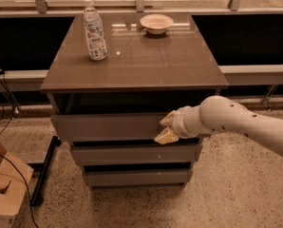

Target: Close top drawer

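The top drawer (108,126) is a wide grey drawer with a plain flat front, just under the brown cabinet top (132,56). It stands out only a little, with a dark gap above its front. My gripper (165,128) is at the right part of the drawer front, its fingers (166,136) touching the panel. My white arm (241,122) reaches in from the right.
A water bottle (94,30) and a white bowl (156,23) stand on the cabinet top. Two narrower drawer fronts (134,153) sit below the top drawer. A cardboard box (4,194) and cables lie on the floor at the left.
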Controlling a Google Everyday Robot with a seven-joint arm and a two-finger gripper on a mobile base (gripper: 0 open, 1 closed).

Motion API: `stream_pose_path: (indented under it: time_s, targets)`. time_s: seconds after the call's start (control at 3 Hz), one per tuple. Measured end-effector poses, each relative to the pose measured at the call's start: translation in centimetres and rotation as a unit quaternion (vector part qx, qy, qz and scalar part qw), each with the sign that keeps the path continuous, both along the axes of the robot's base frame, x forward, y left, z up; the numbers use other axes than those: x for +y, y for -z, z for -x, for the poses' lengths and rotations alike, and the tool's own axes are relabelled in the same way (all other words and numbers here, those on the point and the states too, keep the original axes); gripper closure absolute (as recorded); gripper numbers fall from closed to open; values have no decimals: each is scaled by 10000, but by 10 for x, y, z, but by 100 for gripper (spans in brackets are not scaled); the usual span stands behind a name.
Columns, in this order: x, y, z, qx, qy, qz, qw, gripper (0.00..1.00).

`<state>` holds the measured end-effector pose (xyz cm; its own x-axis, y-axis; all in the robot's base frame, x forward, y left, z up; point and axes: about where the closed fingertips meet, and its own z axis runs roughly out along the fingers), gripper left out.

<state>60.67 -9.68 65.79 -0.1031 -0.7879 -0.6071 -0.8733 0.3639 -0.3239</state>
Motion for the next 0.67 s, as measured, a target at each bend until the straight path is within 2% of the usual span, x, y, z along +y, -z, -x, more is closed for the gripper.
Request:
stream_pose_path:
  time_s: [0.33, 0.67]
  targets:
    - [1, 0, 0, 3, -9, -1, 10000, 0]
    - [1, 0, 0, 3, -9, -1, 10000, 0]
